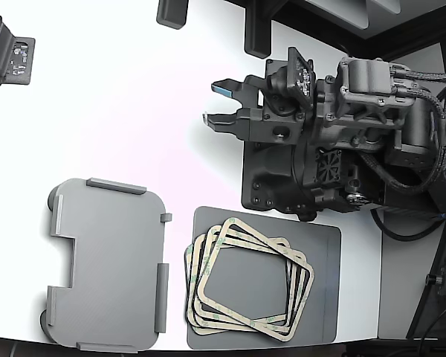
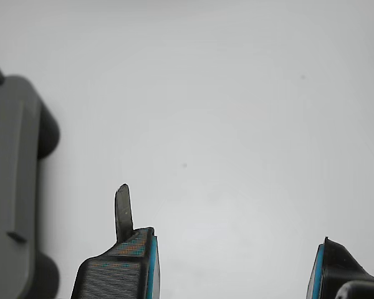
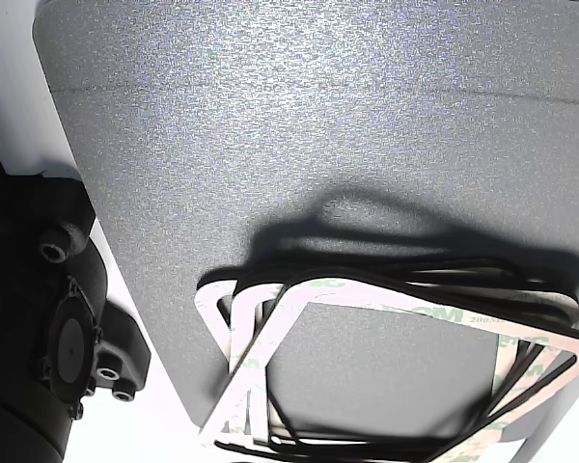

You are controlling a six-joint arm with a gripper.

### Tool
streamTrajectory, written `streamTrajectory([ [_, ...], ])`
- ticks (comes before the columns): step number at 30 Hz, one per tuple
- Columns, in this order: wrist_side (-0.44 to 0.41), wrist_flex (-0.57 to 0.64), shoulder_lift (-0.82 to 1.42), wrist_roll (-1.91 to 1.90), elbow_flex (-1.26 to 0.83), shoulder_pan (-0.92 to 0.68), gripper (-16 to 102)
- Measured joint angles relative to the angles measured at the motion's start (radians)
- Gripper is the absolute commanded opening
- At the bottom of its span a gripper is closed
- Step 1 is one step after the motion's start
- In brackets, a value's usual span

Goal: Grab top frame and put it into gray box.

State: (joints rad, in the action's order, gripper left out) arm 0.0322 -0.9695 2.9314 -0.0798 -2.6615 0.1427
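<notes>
Several beige frames lie fanned in a stack on a darker gray mat (image 1: pixel 323 245) at the exterior view's lower middle. The top frame (image 1: pixel 270 242) is flat, turned askew over the others, and its open centre shows the mat. The other view shows the top frame (image 3: pixel 386 299) close up on the mat (image 3: pixel 270 145). The light gray box (image 1: pixel 108 264) sits empty to the stack's left in the exterior view. My gripper (image 1: pixel 219 104) hovers open over bare white table, well beyond the stack and the box. In the wrist view my gripper (image 2: pixel 234 274) holds nothing, and the gray box (image 2: pixel 12 187) shows beside it.
The arm's dark body (image 1: pixel 334 141) fills the exterior view's right, just behind the mat. A second dark device (image 1: pixel 7 52) sits at the far left corner and a black post (image 1: pixel 171 11) at the back edge. The table's front edge runs below the box and mat.
</notes>
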Motion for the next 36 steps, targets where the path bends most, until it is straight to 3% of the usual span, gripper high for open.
streamTrajectory([
  [27, 0.034, 0.0, 0.0, 0.017, 0.0, 0.0, 100],
  [32, 0.034, 0.0, -0.043, 0.021, 0.077, -0.003, 100],
  [36, 0.015, -0.066, -0.153, 0.084, 0.212, -0.061, 100],
])
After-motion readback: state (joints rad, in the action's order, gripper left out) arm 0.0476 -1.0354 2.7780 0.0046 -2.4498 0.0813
